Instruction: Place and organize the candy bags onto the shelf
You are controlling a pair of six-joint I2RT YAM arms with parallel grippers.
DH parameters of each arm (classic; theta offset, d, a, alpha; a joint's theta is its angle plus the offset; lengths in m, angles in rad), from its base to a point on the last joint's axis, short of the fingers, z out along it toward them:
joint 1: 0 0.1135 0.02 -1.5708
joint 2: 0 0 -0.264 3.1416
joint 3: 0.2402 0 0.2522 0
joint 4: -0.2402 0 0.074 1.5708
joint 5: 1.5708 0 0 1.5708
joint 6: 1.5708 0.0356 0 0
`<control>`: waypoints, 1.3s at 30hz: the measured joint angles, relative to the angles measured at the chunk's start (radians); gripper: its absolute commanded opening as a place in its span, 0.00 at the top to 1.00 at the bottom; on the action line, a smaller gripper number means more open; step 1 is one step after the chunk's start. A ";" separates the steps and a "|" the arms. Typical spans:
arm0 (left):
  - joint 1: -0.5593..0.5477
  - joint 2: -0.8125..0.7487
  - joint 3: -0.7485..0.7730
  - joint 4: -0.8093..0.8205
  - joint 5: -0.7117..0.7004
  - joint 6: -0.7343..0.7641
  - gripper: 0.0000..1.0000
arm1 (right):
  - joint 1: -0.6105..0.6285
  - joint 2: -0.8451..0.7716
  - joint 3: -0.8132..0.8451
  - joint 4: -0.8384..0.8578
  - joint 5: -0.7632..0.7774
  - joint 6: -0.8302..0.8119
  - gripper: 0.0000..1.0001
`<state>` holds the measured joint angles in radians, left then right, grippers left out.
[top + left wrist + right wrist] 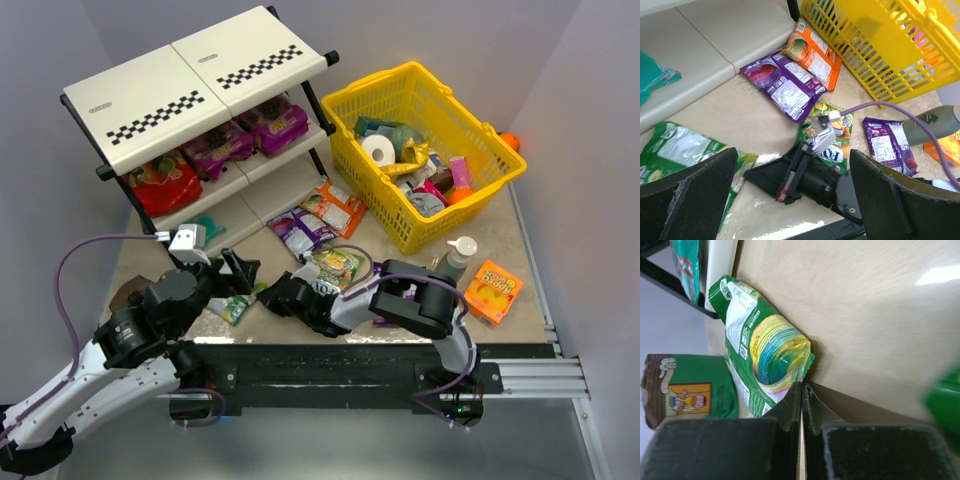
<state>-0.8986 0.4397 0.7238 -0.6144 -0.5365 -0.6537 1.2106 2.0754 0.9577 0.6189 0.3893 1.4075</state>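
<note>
Far left: big cream three-tier slanted rack with checkered strips and a black tube frame point(150, 100), already carrying a glossy red pouch point(165, 185), a dark purple pouch point(218, 148) and a magenta-purple pouch point(275, 122) on the middle tier. All leaning back into the slant, presumably to keep from sliding off.

Next over, left gripper point(238, 270) well above the table, fingers spread wide, nothing in them. Looks parked out of the way, or maybe ready for a handover.

Between the two tools: flat green glossy pouch with a rainbow swirl print point(765, 357), lying on the beige tabletop point(880, 315) near the rack's foot, not shelved yet.

Then right gripper point(801, 390), stretched across from the right side, jaws squeezed fully together, tips right at that pouch's crimped edge. Can't tell about an actual pinch on the film versus a miss. Makes sense to go for the edge though: flat bag, flat table, nothing else to grab.

Further right, loose on the table: green-and-yellow pouch point(340, 265) partly under the right arm, purple pouch with a white label panel point(300, 230), orange pouch point(338, 208).

Far right, yellow plastic mesh basket point(470, 205), not part of the job.
</note>
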 measured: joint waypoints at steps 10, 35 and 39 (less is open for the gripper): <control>0.000 0.018 -0.078 0.053 0.037 -0.036 0.00 | -0.014 -0.269 -0.249 -0.095 0.093 -0.163 1.00; 0.049 0.427 -0.343 0.337 -0.045 -0.240 0.41 | -0.025 -0.333 -0.369 0.012 -0.117 -0.093 0.48; 0.097 0.487 -0.379 0.395 0.014 -0.218 0.44 | -0.025 -0.292 -0.359 0.060 -0.121 -0.034 0.52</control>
<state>-0.8013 0.9264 0.3447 -0.2195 -0.5220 -0.8715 1.1854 1.7836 0.5987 0.6788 0.2684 1.3731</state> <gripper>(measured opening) 0.578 0.503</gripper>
